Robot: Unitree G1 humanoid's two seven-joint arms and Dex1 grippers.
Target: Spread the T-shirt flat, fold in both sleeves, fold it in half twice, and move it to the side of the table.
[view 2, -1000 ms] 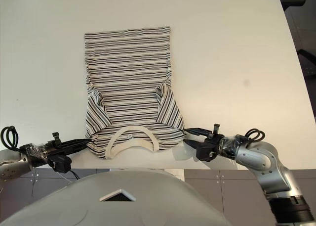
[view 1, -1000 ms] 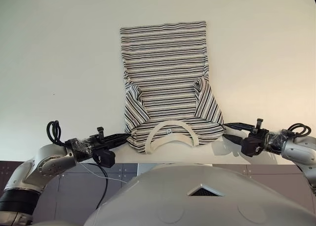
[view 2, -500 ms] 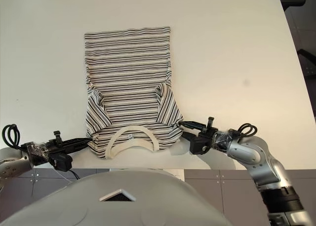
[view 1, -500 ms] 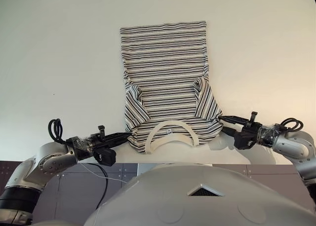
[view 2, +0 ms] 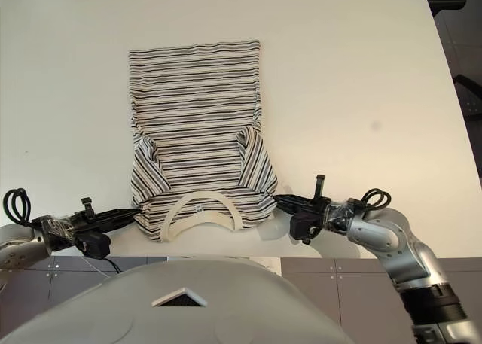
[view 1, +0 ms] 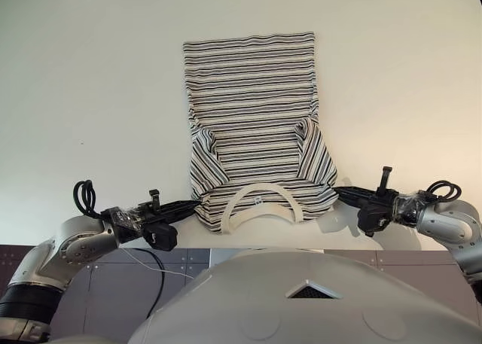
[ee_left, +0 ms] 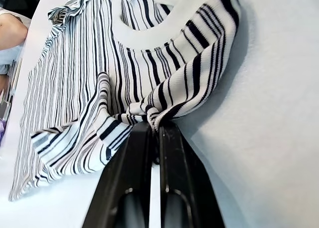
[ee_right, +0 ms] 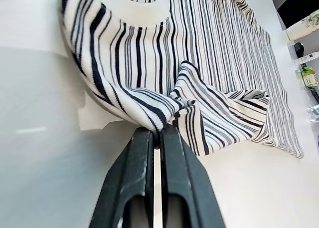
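Observation:
A black-and-white striped T-shirt [view 1: 252,118] lies on the white table [view 1: 90,88], hem at the far end, white collar [view 1: 260,202] at the near edge. Both sleeves are folded in over the body. My left gripper [view 1: 194,203] is shut on the shirt's near left shoulder corner [ee_left: 152,115]. My right gripper [view 2: 277,199] is shut on the near right shoulder corner [ee_right: 167,113]. Both hold the cloth low, at the table's near edge.
Bare table top spreads wide on both sides of the shirt and beyond its hem. The table's right edge [view 2: 456,95] shows in the right eye view, with dark floor past it. The near edge runs just under both grippers.
My right gripper moved left to the shirt's near right corner and shut on it. The left gripper stayed at the left corner. The shirt has not shifted.

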